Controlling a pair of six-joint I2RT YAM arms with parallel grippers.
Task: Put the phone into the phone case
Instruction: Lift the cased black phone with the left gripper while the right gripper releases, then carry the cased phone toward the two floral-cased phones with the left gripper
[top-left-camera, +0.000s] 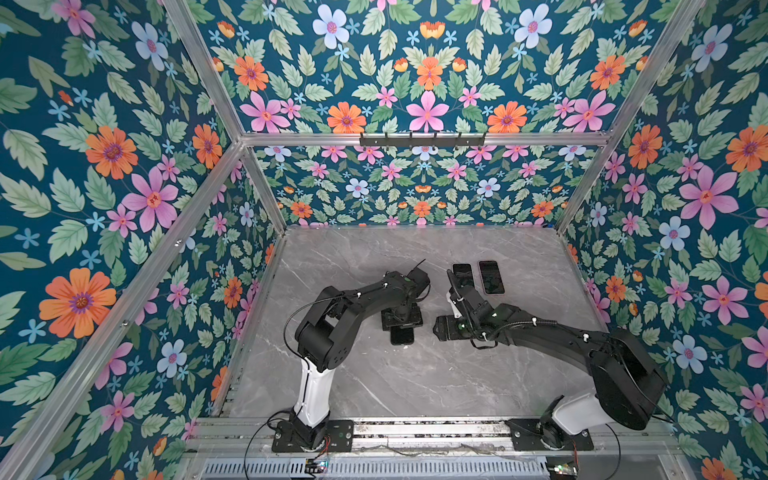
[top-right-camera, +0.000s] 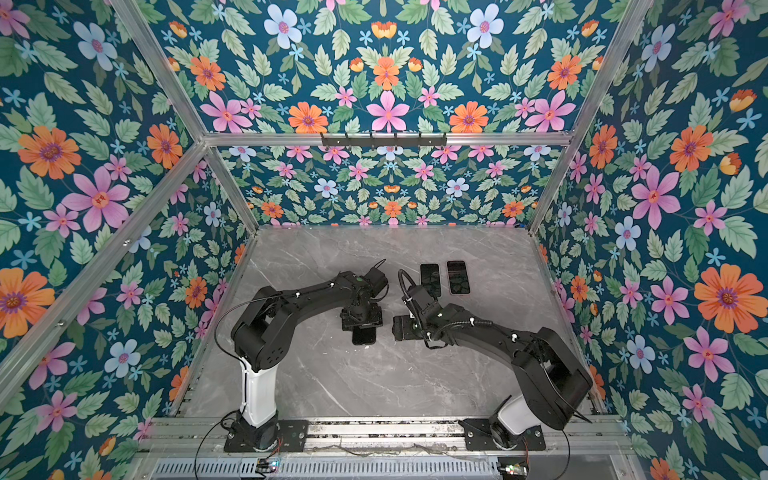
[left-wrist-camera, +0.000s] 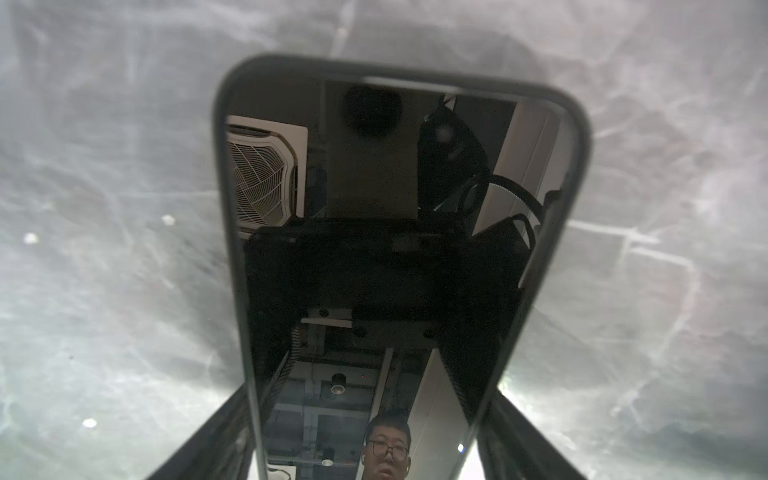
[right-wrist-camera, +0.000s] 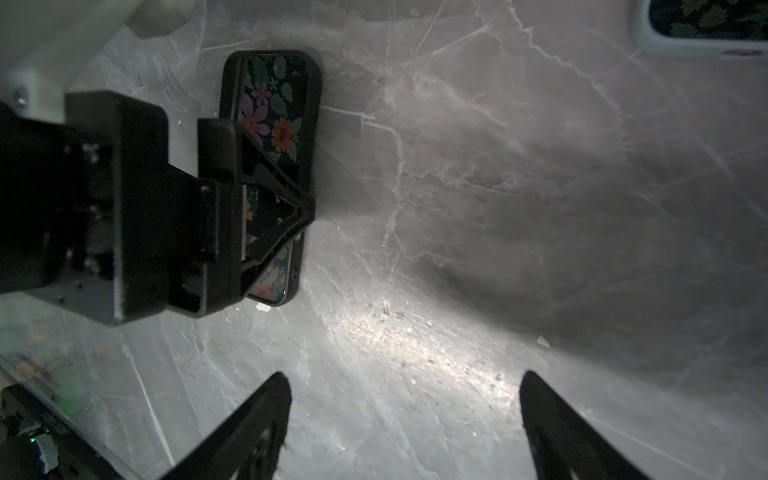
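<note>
Phone (top-left-camera: 402, 336): flat on table (top-left-camera: 415, 382), beneath left gripper (top-left-camera: 402, 319), between its fingers. Right gripper (top-left-camera: 446, 328): just right of it. Second phone (top-left-camera: 463, 275) and third phone (top-left-camera: 491, 277): side by side, behind right gripper.

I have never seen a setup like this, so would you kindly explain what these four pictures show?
You see a robot's left arm and right arm on a marble-patterned table inside a flower-papered booth. Two pictures look down from overhead, almost identically; the other two come from a camera on each arm's wrist. The left hand hangs over a phone, its fingers either side of the long edges; whether they pinch it I cannot tell. The phone appears to sit in a dark case already, its glossy screen mirroring the ceiling. The right hand is open over bare table, holding nothing. Farther back, a second phone and a third phone lie side by side.
</note>
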